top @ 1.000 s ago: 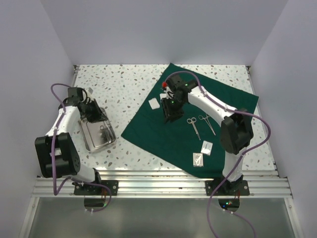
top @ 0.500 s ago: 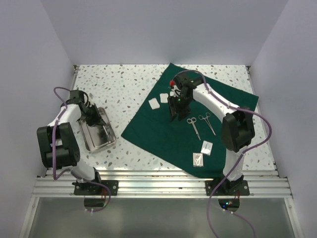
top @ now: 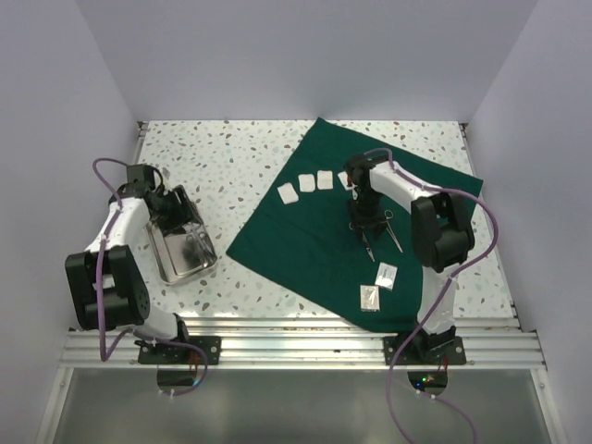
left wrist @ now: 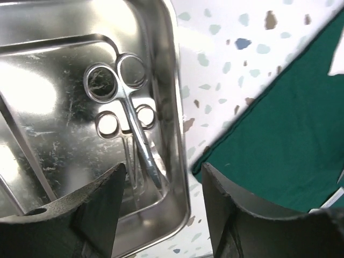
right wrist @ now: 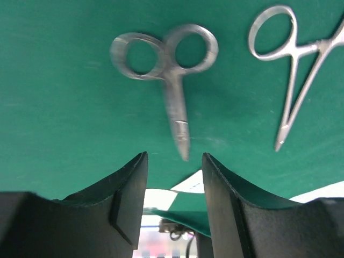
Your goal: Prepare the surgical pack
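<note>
- The left hand (left wrist: 163, 180) is open over the steel tray (left wrist: 48, 32), which holds two instruments (left wrist: 133, 126).
- The right hand (right wrist: 173, 161) is open over scissors (right wrist: 174, 105) on the green cloth (right wrist: 59, 118).

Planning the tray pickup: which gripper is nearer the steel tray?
Left. The left gripper hovers directly over the steel tray; the right gripper is far off, above the scissors on the green cloth.

The left arm (top: 118, 231) stood bent out to its own side with the left end effector (top: 176, 215) aimed down at the surface, fingers spread apart, while the right arm (top: 407, 190) was folded inward, the right end effector (top: 363, 220) likewise pointing down, fingers parted.
</note>
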### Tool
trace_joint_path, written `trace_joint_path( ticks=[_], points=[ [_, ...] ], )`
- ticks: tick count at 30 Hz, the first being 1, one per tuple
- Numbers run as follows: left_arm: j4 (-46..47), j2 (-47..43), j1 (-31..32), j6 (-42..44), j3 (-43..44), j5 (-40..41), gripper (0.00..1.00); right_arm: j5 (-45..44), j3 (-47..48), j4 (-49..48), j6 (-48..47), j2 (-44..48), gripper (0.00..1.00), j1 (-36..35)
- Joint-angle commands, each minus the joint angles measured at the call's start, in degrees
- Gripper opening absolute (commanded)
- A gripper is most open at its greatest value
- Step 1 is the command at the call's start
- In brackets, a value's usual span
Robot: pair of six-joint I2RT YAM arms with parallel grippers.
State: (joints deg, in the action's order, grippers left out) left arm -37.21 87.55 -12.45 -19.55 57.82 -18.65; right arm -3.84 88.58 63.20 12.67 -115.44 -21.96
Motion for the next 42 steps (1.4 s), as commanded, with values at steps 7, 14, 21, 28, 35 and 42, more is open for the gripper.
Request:
trace_joint_path(
  ticks=[7,14,21,28,35,42],
  points=[
    [2.4,-6.1,11.1,-5.7,3.7,-0.9,0.61,-1.3,-4.6,-4.9,-2.9,1.1,0.44,1.4],
    [3.9,-4.5,13.5,-6.3,4.2,-2.7,0.59,-0.3,-3.9,-6.0,-3.0,0.1,0.40,1.4],
    [4.6,-3.5,14.2,-6.4,4.7,-3.8,0.59,0.1,-2.5,-6.2,-3.2,-2.3,0.36,1.2],
    [4.4,-2.6,14.6,-5.5,4.9,-3.2,0.59,-0.2,-3.0,-6.8,-2.8,-4.1,0.29,0.6],
    [5.5,-2.5,15.2,-4.9,5.3,-5.7,0.59,-2.1,-4.7,-8.4,-2.1,-2.7,0.15,0.4],
    [10.6,-0.5,20.2,-6.1,5.5,-12.7,0.62,0.6,-2.7,-7.0,-1.3,-0.1,0.00,0.3]
  ],
)
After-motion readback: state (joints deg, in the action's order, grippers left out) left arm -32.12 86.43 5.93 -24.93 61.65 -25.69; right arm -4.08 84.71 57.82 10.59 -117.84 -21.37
